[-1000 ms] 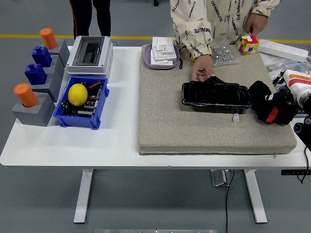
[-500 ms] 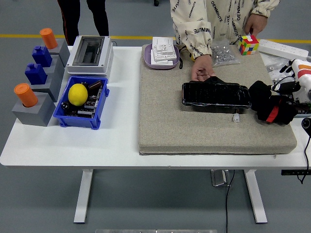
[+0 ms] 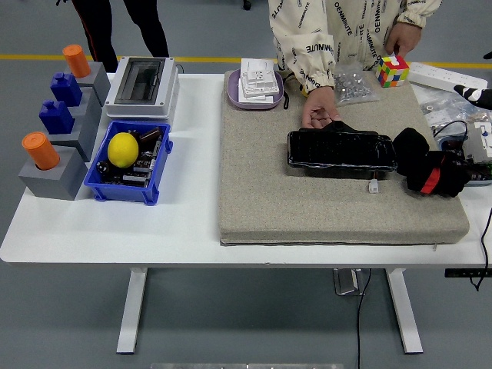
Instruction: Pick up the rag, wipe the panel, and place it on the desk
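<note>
A black glossy panel (image 3: 342,150) lies across the grey felt mat (image 3: 307,207). The rag (image 3: 430,169), black with a red strip, sits bunched on the mat against the panel's right end. Nothing holds it. Only a dark tip of my right arm (image 3: 480,94) shows at the right edge, well above and right of the rag. A person at the far side rests one hand (image 3: 319,114) on the panel's far left corner. The person's other hand (image 3: 403,37) is above a colour cube (image 3: 392,71). My left arm is out of sight.
A blue bin (image 3: 154,181) holding a lemon (image 3: 123,149) stands left, with grey blocks (image 3: 50,177) and a grey switch box (image 3: 142,81). At the back are a purple tray (image 3: 232,96), a bag of screws (image 3: 355,84) and a power strip (image 3: 450,77). Cables (image 3: 453,127) clutter the right edge.
My right arm has drawn back from the rag, up and to the right, almost out of the picture. The rag, the panel and the person's hand stay put.
</note>
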`<state>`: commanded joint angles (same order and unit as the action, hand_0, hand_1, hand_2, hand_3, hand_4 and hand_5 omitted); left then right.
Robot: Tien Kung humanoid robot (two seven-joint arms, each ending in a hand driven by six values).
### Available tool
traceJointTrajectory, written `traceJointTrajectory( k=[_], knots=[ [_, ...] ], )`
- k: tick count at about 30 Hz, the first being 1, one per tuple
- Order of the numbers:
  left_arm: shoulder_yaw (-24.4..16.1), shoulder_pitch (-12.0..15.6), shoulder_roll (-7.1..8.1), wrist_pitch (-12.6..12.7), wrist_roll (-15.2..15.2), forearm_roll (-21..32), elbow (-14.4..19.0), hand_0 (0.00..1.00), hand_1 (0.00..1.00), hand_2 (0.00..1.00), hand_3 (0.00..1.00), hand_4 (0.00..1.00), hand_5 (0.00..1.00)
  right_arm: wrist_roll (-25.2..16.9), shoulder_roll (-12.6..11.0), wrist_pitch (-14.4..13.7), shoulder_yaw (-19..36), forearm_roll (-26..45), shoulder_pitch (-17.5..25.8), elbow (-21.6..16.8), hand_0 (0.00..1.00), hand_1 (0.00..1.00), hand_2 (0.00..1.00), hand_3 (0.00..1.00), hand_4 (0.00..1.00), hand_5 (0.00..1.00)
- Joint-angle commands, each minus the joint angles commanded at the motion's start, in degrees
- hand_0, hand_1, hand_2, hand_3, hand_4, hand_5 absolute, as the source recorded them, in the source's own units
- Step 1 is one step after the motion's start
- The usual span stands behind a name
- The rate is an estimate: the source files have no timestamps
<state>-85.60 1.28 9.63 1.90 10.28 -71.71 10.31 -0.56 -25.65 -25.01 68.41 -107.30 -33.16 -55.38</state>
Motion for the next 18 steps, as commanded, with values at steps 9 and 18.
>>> traceJointTrajectory(
  k=[9,18],
  knots=[
    [0.0,0.1,-0.3,0.0,0.1,0.1,0.0,0.643,0.693,0.733,0.564,0.597,0.469,-12.3,2.2,2.3,-0.4,21.0,2.5,-1.7,0.649,0.593,0.666,0.602,0.998,0.473],
    [-0.5,-0.1,-0.53,0.0,0.1,-0.1,0.0,0.642,0.692,0.734,0.564,0.597,0.469,-16.8,3.2,11.0,1.0,43.2,3.7,-3.9,0.648,0.597,0.665,0.579,0.998,0.472]
  ],
)
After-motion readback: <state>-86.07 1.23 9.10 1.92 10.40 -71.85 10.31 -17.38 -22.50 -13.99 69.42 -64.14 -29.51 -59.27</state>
